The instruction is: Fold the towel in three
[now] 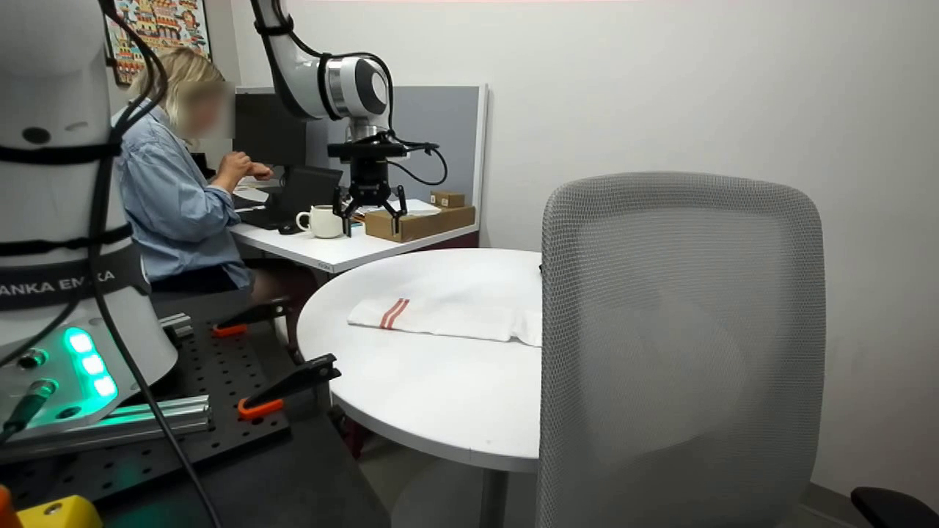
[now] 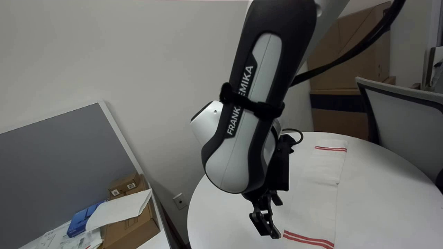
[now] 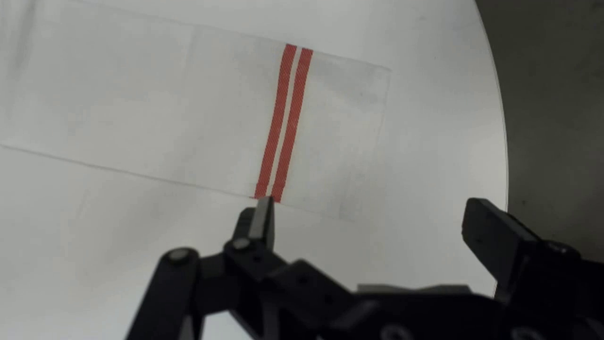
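The white towel (image 2: 316,204) lies on the round white table (image 2: 225,214) as a long narrow strip. A pair of red stripes crosses it near each end, and a crease or layer edge shows partway along. In an exterior view the towel (image 1: 455,317) is partly hidden behind the chair. In the wrist view one striped end of the towel (image 3: 188,108) lies flat. My gripper (image 3: 368,200) is open and empty. It hangs above the table, beside that striped end, with one fingertip appearing over the towel's edge by the stripes. The gripper shows in both exterior views (image 1: 373,227) (image 2: 271,219).
A grey mesh chair (image 1: 682,330) stands against the table's near side in an exterior view. A desk (image 1: 330,253) with a mug (image 1: 323,221) and cardboard box (image 1: 422,224) stands behind the table. A person (image 1: 180,183) sits there. The table edge (image 3: 502,118) is near the gripper.
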Motion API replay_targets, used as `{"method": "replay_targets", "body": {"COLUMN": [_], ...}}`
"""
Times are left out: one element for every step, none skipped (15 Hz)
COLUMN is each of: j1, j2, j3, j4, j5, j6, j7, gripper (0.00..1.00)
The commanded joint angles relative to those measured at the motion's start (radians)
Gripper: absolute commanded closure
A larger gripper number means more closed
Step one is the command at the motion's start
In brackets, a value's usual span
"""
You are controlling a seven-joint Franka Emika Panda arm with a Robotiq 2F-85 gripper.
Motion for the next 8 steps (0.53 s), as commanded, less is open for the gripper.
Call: {"method": "replay_targets", "body": {"j1": [-0.012, -0.011, -0.010, -0.006, -0.002, 0.005, 0.019, 0.026], "j2": [0.040, 0.049, 0.064, 0.078, 0.093, 0.109, 0.126, 0.140], "j3": [-0.020, -0.027, -0.035, -0.042, -0.047, -0.049, -0.052, -0.053], "j4": [-0.015, -0.020, -0.020, -0.022, -0.023, -0.021, -0.014, -0.009], "j5": [0.034, 0.033, 0.030, 0.027, 0.025, 0.021, 0.006, 0.003], "j6": [0.112, 0.130, 0.143, 0.156, 0.166, 0.173, 0.177, 0.185], "j7": [0.014, 0.024, 0.030, 0.036, 0.042, 0.051, 0.063, 0.066], "gripper": [0.00, 0.00, 0.00, 0.00, 0.00, 0.00, 0.00, 0.00]}}
